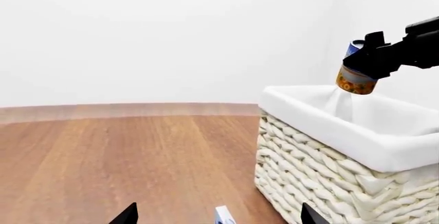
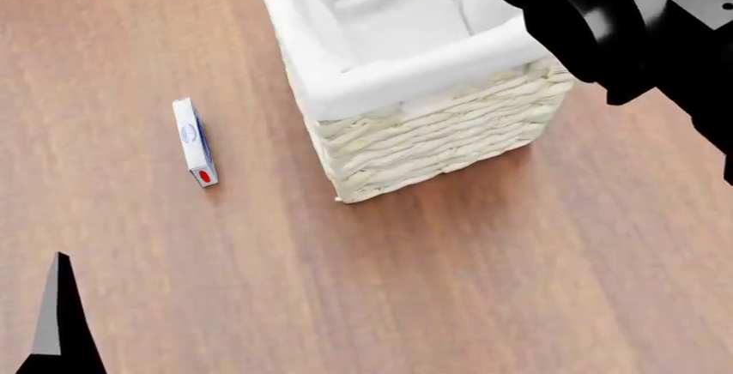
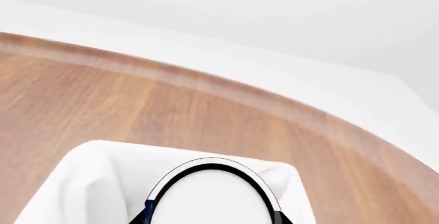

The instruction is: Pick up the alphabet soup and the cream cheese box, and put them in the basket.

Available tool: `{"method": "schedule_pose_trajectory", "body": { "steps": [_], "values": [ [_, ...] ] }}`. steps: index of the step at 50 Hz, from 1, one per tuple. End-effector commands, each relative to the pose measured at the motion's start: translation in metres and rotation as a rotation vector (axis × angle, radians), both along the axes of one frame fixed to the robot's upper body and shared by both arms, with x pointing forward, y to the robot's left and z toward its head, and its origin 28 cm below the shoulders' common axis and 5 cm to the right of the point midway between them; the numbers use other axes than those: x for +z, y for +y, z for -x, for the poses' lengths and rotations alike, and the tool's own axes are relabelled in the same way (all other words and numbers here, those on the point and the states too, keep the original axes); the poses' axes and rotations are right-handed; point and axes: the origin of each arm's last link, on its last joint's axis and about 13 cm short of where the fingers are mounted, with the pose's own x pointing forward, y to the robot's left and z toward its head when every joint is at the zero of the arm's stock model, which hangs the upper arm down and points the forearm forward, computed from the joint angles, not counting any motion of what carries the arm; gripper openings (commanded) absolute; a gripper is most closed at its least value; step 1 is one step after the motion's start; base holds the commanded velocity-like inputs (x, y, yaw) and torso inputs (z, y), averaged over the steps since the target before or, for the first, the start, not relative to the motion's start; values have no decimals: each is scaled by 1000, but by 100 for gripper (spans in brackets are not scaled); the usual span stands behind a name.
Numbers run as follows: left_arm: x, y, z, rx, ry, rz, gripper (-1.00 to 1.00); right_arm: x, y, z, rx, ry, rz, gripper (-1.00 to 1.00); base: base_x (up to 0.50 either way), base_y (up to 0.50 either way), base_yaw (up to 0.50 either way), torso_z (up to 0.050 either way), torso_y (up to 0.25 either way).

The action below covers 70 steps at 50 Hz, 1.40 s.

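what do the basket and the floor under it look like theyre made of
The basket looks like cream-white woven wicker, shown by its braided horizontal strands, with a smooth matte white cloth lining folded over the rim. The floor looks like brown wood planking with faint lengthwise grain, perhaps laminate, since this is a simulator render.

My head camera looked steeply down on the wooden floor, close over the basket. My left wrist camera sat low near the floor, facing level toward the wall, basket close beside. My right wrist camera hung just above the basket, looking down and outward. All three shared basket and floor.
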Motion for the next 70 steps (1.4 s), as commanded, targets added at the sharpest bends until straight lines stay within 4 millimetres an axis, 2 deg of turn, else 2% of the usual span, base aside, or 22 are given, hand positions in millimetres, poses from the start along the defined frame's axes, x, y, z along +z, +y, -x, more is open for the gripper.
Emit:
{"method": "schedule_pose_trajectory", "body": {
  "steps": [1, 4, 15, 19, 27, 46, 50, 51, 70],
  "values": [
    [0, 0, 2, 2, -1, -2, 100, -4, 1, 0, 6, -24, 41, -100, 0, 0, 0, 0, 0],
    [-1, 1, 2, 4, 0, -1, 100, -4, 3, -1, 15, -11, 47, -100, 0, 0, 0, 0, 0],
    [0, 2, 3, 4, -2, 6, 100, -24, 9, -4, 33, 14, 65, -100, 0, 0, 0, 0, 1],
    [1, 3, 3, 5, -4, 6, 100, -21, 9, -4, 30, 18, 67, -100, 0, 0, 0, 0, 0],
    [0, 2, 4, 2, -5, 5, 100, -31, 9, -2, 32, 25, 75, -100, 0, 0, 0, 0, 1],
    [1, 3, 4, 6, -6, 7, 100, -38, 10, -6, 29, 34, 90, -100, 0, 0, 0, 0, 1],
    [1, 3, 4, 7, -6, 8, 100, -34, 11, -5, 30, 34, 90, -100, 0, 0, 0, 0, 0],
    [1, 3, 4, 7, -6, 7, 100, -36, 11, -5, 30, 33, 92, 100, 0, 0, 0, 0, 0],
    [0, 2, 6, 7, -6, 1, 100, -38, 9, -3, 27, 29, 92, 100, 0, 0, 0, 0, 0]
  ]
}}
